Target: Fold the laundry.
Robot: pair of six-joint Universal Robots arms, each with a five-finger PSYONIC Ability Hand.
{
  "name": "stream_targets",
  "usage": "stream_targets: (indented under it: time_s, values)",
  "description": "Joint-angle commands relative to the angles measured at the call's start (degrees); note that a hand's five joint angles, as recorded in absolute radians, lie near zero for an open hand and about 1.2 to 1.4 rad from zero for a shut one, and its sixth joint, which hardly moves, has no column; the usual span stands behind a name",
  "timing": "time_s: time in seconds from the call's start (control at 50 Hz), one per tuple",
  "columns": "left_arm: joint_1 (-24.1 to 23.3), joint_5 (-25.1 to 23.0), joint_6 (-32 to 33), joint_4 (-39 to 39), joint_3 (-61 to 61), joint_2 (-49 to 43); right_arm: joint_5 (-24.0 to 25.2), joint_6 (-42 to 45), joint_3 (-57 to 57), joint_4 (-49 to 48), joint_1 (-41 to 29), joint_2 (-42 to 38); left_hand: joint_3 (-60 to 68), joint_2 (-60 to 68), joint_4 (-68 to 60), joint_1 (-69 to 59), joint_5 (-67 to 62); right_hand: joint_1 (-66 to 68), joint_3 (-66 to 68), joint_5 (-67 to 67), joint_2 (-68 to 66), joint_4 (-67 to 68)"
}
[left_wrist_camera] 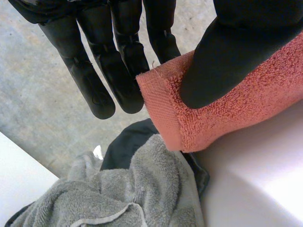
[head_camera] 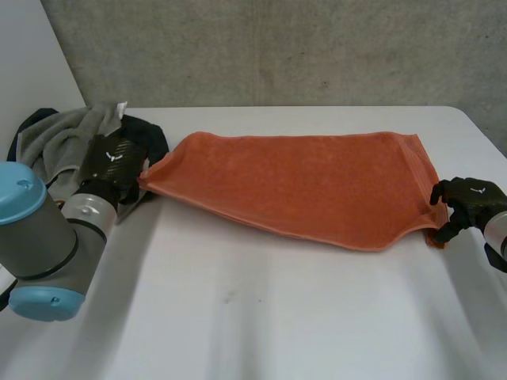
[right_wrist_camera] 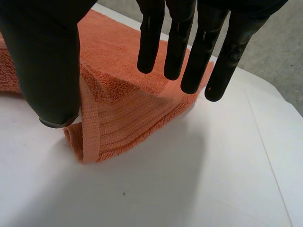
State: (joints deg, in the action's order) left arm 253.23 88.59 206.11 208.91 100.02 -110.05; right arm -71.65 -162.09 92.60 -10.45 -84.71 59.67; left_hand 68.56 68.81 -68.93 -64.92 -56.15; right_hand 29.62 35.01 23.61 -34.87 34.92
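An orange towel (head_camera: 293, 186) lies stretched across the white worktop (head_camera: 261, 317). The left robot hand (head_camera: 115, 162) pinches its near-left corner between thumb and straight fingers. The right robot hand (head_camera: 467, 202) is open at its near-right corner. Each hand's back bears a small white mark. Behind the left hand, a grey towel (head_camera: 55, 134) lies heaped on a dark garment (head_camera: 154, 138).

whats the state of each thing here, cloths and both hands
orange towel: stretched across the table, one end in the left hand
left hand: shut, thumb and fingers pinching the towel's end
right hand: open at the towel's other end
grey towel: crumpled in a heap
dark garment: bunched against the grey towel
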Motion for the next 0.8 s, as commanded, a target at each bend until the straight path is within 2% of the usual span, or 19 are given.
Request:
stream_targets:
  time_s: [0.02,0.08,0.16,0.22,0.3,0.32,0.38,0.4,0.44,0.46,0.48,0.52,0.54,0.62,0.72,0.8]
  values:
    - [0.0,0.0,0.1,-1.4,0.0,-0.1,0.3,-2.5,-0.7,2.6,0.1,-0.3,11.4,11.2,-11.1,-15.1,-13.9,9.7,4.3,5.7,-4.5,4.4]
    - [0.0,0.0,0.1,-1.7,-0.1,-0.2,0.3,-3.5,-1.5,3.0,0.1,-1.0,11.4,11.2,-11.1,-15.1,-13.9,11.6,6.2,7.6,-6.3,6.3]
    - [-0.1,0.0,0.3,-2.7,-0.1,-0.2,0.1,-4.1,-3.6,3.7,0.0,-3.0,11.4,11.2,-11.1,-15.1,-13.9,50.3,44.9,46.3,-45.0,45.0]
    - [-0.1,0.0,0.7,-4.4,0.0,0.1,0.6,-4.1,-5.1,7.0,-0.1,-3.0,11.4,11.2,-11.1,-15.1,-13.9,50.4,45.0,46.4,-45.1,45.1]
    - [-0.5,0.1,1.4,-10.1,0.0,1.8,6.2,-2.5,-8.1,17.7,0.7,-1.1,11.4,11.2,-11.1,-15.1,-13.9,50.4,45.0,46.4,-45.1,45.1]
    - [-0.5,0.2,1.8,-11.8,0.2,2.5,9.0,-0.9,-9.9,22.3,0.9,0.8,11.4,11.2,-11.1,-15.1,-13.9,50.4,45.0,46.4,-45.1,45.1]
    - [-0.2,0.2,4.1,-19.0,0.7,5.5,11.9,4.6,-11.1,28.5,1.0,4.4,11.4,11.2,-11.1,-15.1,-13.9,50.4,45.0,46.4,-45.1,45.1]
    - [-0.1,0.2,5.8,-22.7,1.2,6.9,12.7,10.4,-11.1,32.1,1.9,6.7,11.4,11.2,-11.1,-15.1,-13.9,50.4,45.0,46.4,-45.1,45.1]
    - [-0.1,0.2,8.1,-27.0,2.1,8.9,12.7,17.6,-10.5,35.8,4.2,9.0,11.4,11.2,-11.1,-15.1,-13.9,50.4,45.0,46.4,-45.1,45.1]
    - [-0.1,0.2,8.9,-28.5,2.5,9.5,12.1,25.1,-9.5,39.2,6.5,11.6,11.4,11.2,-11.1,-15.1,-13.9,50.4,45.0,46.4,-45.1,45.1]
    - [0.0,0.2,11.2,-31.9,3.8,11.2,11.5,28.9,-8.8,40.9,7.6,12.9,11.4,11.2,-11.1,-15.1,-13.9,50.4,45.0,46.4,-45.1,45.1]
    - [-0.1,0.3,13.6,-35.3,5.3,13.1,9.9,36.1,-7.4,44.4,9.6,15.5,11.4,11.2,-11.1,-15.1,-13.9,50.4,45.0,46.4,-45.1,45.1]
    - [-0.1,0.3,14.8,-36.8,6.2,13.9,7.8,42.8,-6.1,47.4,11.2,17.4,11.4,11.2,-11.1,-15.1,-13.9,50.4,45.0,46.4,-45.1,45.1]
    - [-0.6,-0.1,17.9,-42.6,11.0,18.4,2.9,53.1,-4.2,52.5,14.5,19.6,11.4,11.2,-11.1,-15.1,-13.9,50.4,45.0,46.4,-45.1,45.1]
    - [-2.8,0.2,18.1,-44.3,13.5,20.8,1.4,53.7,-3.7,52.7,14.8,20.0,11.4,11.2,-11.1,-15.1,-13.9,50.4,45.0,46.4,-45.1,45.1]
    - [-3.9,0.2,18.1,-42.4,11.3,19.8,1.3,53.6,-3.3,50.1,14.6,19.0,11.4,11.2,-11.1,-15.1,-13.9,50.4,45.0,46.4,-45.1,45.1]
